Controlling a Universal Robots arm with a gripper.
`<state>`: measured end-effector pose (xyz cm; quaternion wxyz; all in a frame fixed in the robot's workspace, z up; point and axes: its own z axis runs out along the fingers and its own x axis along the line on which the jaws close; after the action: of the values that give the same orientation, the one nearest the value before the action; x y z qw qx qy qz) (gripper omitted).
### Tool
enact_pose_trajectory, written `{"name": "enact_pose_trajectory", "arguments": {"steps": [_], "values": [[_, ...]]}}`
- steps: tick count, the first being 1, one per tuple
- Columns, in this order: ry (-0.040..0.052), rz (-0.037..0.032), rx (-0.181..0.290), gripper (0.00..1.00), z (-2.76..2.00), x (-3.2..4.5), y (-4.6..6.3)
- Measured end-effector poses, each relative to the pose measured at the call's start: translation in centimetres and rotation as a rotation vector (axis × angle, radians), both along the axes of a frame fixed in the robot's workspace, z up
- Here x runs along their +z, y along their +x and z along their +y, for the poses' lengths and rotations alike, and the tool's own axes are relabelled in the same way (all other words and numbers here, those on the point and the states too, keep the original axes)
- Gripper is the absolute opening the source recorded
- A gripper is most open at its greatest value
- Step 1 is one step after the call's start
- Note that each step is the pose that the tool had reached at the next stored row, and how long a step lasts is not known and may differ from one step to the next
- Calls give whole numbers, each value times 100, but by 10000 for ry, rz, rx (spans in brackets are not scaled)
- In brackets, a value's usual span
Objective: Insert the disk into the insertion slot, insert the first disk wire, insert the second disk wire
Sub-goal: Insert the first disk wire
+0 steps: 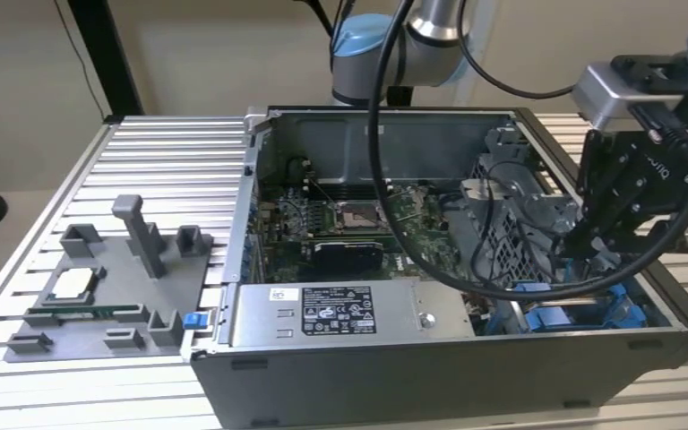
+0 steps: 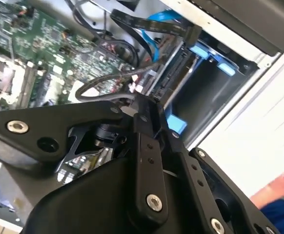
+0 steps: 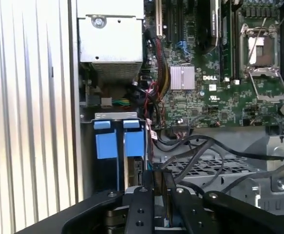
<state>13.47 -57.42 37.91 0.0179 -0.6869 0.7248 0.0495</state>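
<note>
One silver-grey hard drive in its bright blue plastic frame (image 3: 134,146) sits on edge in the grey perforated-metal drive bay (image 3: 115,116), long axis running down into it. Just beside it, on the green motherboard (image 3: 205,92) side, hangs the black gripper (image 3: 159,185), jaws pinched narrow, can't tell around what.

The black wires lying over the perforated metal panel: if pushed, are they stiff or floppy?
Probably floppy: the black wires lie in loose curves over the perforated metal panel. They look thin, so likely light and easily nudged aside.
</note>
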Motion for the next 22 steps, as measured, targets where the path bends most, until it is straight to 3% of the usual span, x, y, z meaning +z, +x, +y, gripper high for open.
{"name": "enact_pose_trajectory", "arguments": {"steps": [4,5,16,22], "values": [[-670,1,82,0,0,-1,1],[-776,1,83,0,-1,-1,0],[-897,0,84,0,0,-5,1],[-1280,-26,87,0,0,-23,1]]}}
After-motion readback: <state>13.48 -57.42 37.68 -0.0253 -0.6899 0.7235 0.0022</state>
